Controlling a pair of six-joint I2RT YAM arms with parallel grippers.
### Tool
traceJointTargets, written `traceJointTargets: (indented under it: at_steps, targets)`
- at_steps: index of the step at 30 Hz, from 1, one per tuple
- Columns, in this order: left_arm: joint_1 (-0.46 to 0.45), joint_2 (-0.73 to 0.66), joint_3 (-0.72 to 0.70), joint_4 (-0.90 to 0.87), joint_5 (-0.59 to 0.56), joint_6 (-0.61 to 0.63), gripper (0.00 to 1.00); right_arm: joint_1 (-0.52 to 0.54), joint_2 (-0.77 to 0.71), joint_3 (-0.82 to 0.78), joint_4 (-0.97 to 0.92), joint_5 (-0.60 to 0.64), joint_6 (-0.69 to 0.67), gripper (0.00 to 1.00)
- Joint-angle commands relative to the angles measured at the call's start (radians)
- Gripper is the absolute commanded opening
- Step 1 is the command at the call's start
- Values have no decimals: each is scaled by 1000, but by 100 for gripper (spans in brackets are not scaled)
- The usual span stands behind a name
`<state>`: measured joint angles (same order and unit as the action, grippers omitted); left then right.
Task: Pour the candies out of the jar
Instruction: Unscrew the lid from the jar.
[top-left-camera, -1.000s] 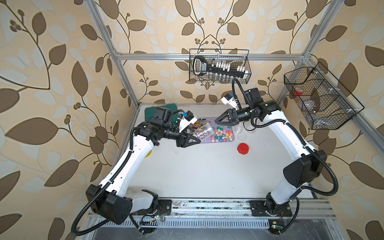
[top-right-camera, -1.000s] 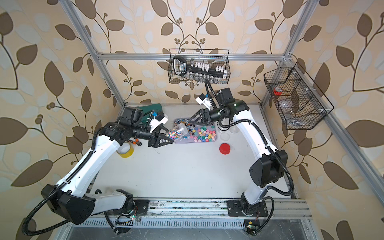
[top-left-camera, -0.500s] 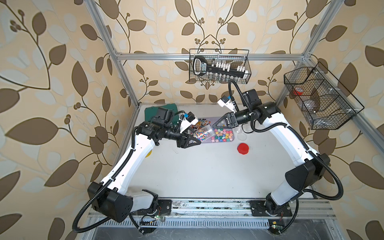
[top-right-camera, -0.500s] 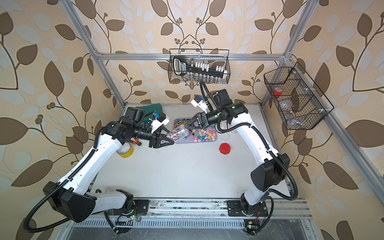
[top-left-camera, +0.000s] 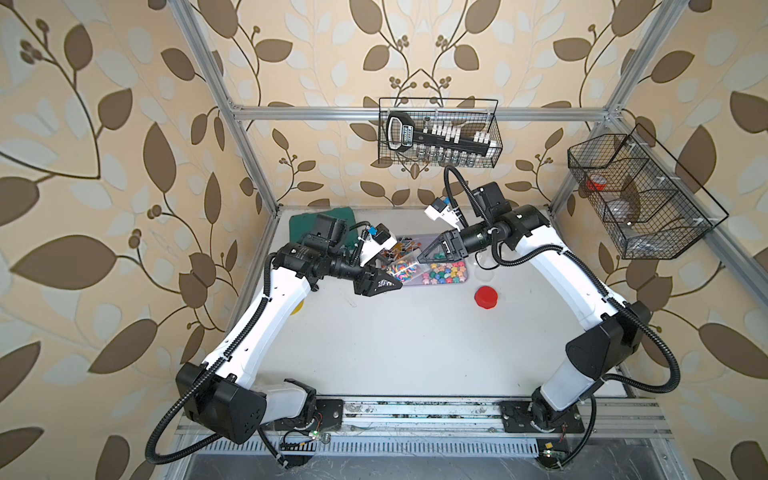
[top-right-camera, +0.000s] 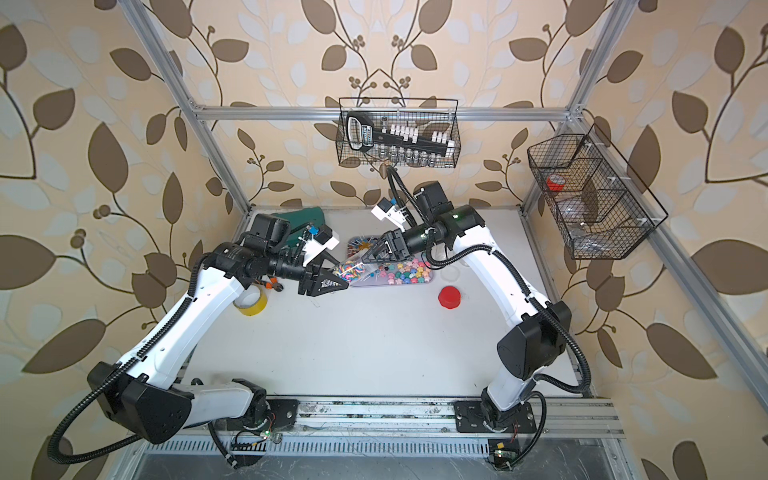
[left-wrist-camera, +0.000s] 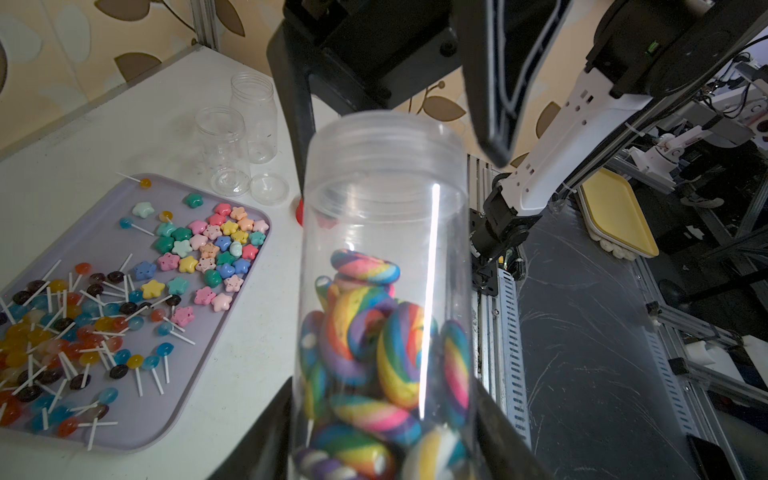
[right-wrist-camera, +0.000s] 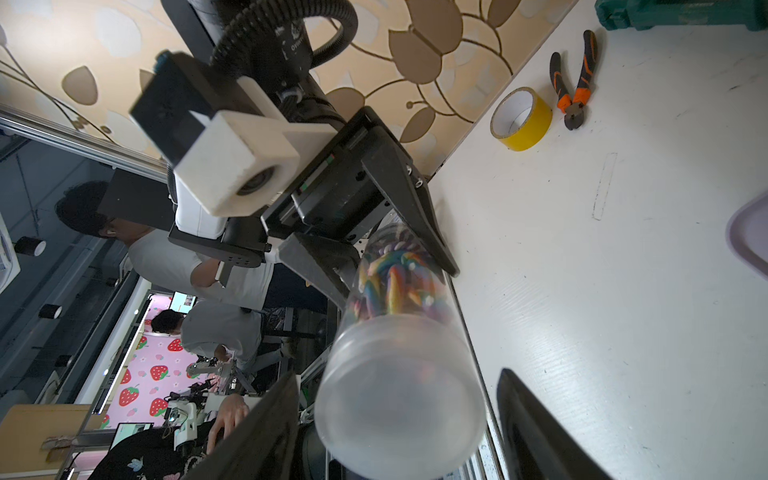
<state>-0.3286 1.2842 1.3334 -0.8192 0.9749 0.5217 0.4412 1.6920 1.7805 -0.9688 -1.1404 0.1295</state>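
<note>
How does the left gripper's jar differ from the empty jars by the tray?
The held jar is capped; the empty jars are lidless. The held jar contains rainbow-swirled candies; the empty jars contain nothing. The held jar is clamped in the left gripper; the empty jars stand upright on the table. All are clear plastic.

walls: beige wallpaper (top-left-camera: 124, 124) with brown leaf-and-vine print on three sides | structure: aluminium frame (top-left-camera: 311, 113) of posts and a crossbar | table: white top (top-left-camera: 395, 340), metal rail (top-left-camera: 415, 409) along the near edge | fittings: black wire back basket (top-left-camera: 457, 109) on the crossbar, black wire side basket (top-left-camera: 665, 232) on the side | light: bright, even
</note>
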Motion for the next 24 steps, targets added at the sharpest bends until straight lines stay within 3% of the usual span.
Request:
traceJointTargets:
  at_steps: [1, 8, 14, 19, 24]
  targets:
    - [-11, -16, 37, 29, 25, 26, 45, 9, 12, 25, -22, 1, -13, 69]
    - [-12, -19, 30, 32, 25, 29, 45, 10, 13, 45, -23, 10, -11, 56]
    - [-12, -22, 27, 32, 28, 31, 45, 10, 11, 48, -23, 19, -14, 53]
    - [-12, -23, 26, 31, 33, 32, 45, 11, 11, 62, -25, 48, -18, 56]
    - [-12, -25, 29, 28, 39, 32, 45, 10, 15, 69, -26, 65, -16, 66]
